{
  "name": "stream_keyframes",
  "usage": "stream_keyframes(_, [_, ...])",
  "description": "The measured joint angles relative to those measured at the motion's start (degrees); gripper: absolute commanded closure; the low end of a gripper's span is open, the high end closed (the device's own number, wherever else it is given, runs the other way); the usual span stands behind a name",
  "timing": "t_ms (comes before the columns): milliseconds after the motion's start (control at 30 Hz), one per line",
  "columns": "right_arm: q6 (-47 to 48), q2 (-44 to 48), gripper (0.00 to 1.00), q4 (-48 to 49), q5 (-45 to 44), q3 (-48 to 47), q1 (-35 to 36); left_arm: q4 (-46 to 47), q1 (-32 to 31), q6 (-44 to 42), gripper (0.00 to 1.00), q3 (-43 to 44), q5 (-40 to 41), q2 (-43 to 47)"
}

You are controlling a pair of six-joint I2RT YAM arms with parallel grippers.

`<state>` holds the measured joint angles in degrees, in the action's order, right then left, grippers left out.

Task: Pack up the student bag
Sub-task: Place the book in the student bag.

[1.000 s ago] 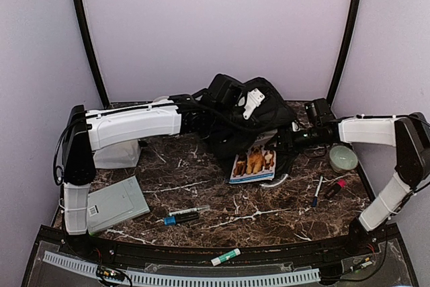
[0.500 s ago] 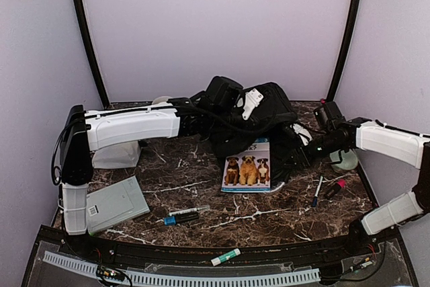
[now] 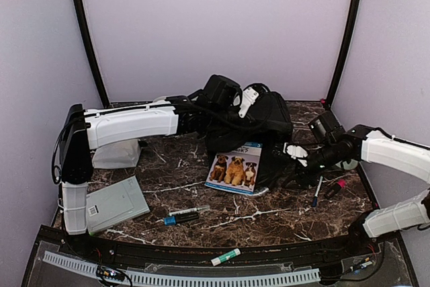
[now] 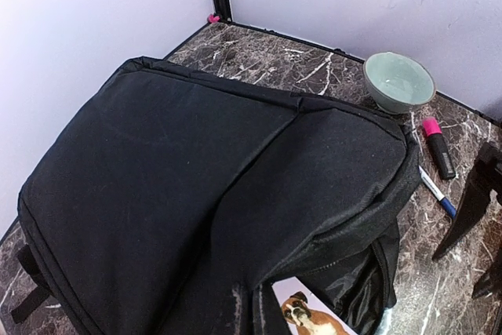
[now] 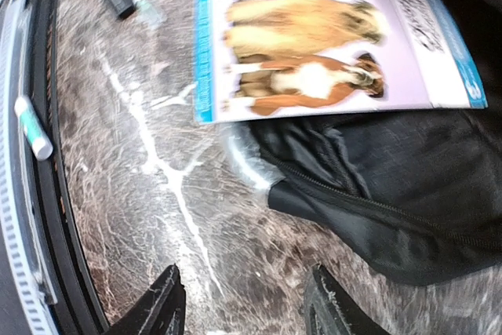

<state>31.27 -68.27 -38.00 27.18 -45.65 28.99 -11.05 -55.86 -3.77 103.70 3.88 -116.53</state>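
Observation:
The student bag (image 3: 265, 117), a large black backpack, lies at the back middle of the table. It fills the left wrist view (image 4: 196, 178). My left gripper (image 3: 247, 102) sits on the bag's top, shut on the fabric; its fingers show at the bottom middle of the left wrist view. A book with dogs on its cover (image 3: 233, 169) sticks out of the bag's open zipper mouth (image 5: 376, 202) onto the table, and also shows in the wrist views (image 4: 302, 315) (image 5: 314, 37). My right gripper (image 5: 247, 307) is open and empty, just above the table beside the bag's open edge (image 3: 299, 156).
A pale green bowl (image 3: 344, 159), a pink highlighter (image 3: 334, 188) and a blue pen (image 3: 316, 193) lie at the right. A grey folded pouch (image 3: 115, 205) and a white object (image 3: 115, 154) lie at the left. A blue-black marker (image 3: 183, 218) and a green-white stick (image 3: 225, 257) lie near the front edge.
The book has slid out of the bag toward the front left and lies flatter. My right gripper has drawn back to the front right. The bag has sunk lower.

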Motion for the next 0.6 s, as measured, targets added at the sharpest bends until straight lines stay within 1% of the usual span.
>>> stream_keyframes(133, [3.0, -0.7, 0.42, 0.6, -3.3, 0.0, 5.0, -0.5, 0.1, 0.2, 1.0, 0.0, 0.0, 0.0])
stream_keyframes(300, [4.7, -4.7, 0.37, 3.2, -9.3, -1.3, 14.1, -1.4, 0.1, 0.4, 1.0, 0.0, -0.2, 0.0])
stream_keyframes(500, [4.9, -11.1, 0.36, 9.3, -17.1, -5.6, 24.7, -3.0, 0.1, 0.6, 1.0, 0.4, -0.5, 0.0])
stream_keyframes(600, [4.5, -15.6, 0.36, 12.3, -20.7, -8.9, 28.5, -3.7, 0.1, 0.9, 1.0, 0.7, -0.7, 0.0])
